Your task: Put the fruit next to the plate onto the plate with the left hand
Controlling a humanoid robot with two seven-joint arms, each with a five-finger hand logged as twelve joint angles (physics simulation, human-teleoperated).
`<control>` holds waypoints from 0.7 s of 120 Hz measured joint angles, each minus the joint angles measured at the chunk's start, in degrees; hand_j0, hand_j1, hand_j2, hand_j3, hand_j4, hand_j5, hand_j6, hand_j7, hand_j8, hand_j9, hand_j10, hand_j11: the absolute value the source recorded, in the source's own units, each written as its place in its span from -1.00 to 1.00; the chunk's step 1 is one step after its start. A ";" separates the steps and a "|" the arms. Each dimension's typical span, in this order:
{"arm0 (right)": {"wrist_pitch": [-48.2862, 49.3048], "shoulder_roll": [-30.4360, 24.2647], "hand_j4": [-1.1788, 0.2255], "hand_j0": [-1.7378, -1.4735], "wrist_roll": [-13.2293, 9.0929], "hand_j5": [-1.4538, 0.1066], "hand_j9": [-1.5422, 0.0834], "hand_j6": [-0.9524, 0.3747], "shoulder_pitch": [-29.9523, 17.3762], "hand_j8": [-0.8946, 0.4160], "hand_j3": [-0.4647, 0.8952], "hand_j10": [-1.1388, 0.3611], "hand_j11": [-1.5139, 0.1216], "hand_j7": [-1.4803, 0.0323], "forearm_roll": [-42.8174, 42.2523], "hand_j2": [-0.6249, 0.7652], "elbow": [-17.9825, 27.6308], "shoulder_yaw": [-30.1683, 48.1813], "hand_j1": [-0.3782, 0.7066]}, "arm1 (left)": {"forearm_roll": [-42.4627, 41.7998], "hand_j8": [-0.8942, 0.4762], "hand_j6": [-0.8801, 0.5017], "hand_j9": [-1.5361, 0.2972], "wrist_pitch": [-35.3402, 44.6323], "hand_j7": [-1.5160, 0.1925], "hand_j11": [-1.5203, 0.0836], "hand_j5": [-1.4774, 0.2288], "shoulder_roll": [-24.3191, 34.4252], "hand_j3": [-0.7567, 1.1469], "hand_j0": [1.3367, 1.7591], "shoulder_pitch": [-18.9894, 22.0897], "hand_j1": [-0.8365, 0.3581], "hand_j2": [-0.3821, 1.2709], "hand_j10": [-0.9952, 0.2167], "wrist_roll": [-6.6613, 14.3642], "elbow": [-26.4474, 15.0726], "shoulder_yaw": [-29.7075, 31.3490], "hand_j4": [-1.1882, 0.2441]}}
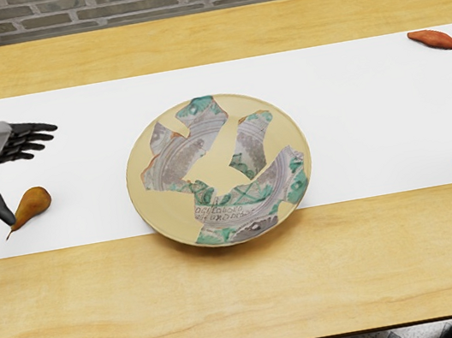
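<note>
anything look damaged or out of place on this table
The plate stands out: its green and grey pattern shows only in ragged patches, as if worn or flaked off, though the rim looks whole. The pear lies on its side left of it, near the open left hand. Nothing is spilled.

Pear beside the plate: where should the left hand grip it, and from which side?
Probably the round belly of the pear, from above: it lies on its side, its thin neck and stem pointing lower left, too slim to hold. The open left hand hovers nearby.
</note>
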 joint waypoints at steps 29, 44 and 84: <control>-0.05 0.00 0.64 -0.40 0.13 0.81 0.85 0.39 0.44 0.32 -0.32 0.48 0.80 0.91 -0.22 -0.11 -0.01 -0.10 -0.88 | 6.83 0.30 0.26 0.68 6.80 0.77 0.90 0.73 0.68 -0.20 0.52 -0.13 0.99 -0.54 0.63 8.54 -8.12 -0.09 0.65; 0.00 0.00 0.64 -0.40 0.13 0.81 0.85 0.39 0.58 0.32 -0.32 0.48 0.80 0.91 -0.26 -0.11 -0.01 -0.16 -0.88 | 12.00 0.30 0.26 0.68 17.35 0.77 0.90 0.73 -2.62 -0.20 0.52 -0.84 0.99 -0.54 0.63 16.81 -12.64 -0.19 0.65; 0.28 0.00 0.64 -0.40 0.11 0.81 0.85 0.39 1.05 0.32 -0.32 0.48 0.80 0.91 -0.28 -0.11 -0.01 -0.21 -0.88 | 30.63 0.29 0.26 0.68 38.04 0.77 0.90 0.73 -11.71 -0.20 0.52 5.97 0.99 -0.54 0.63 27.89 -14.96 0.20 0.65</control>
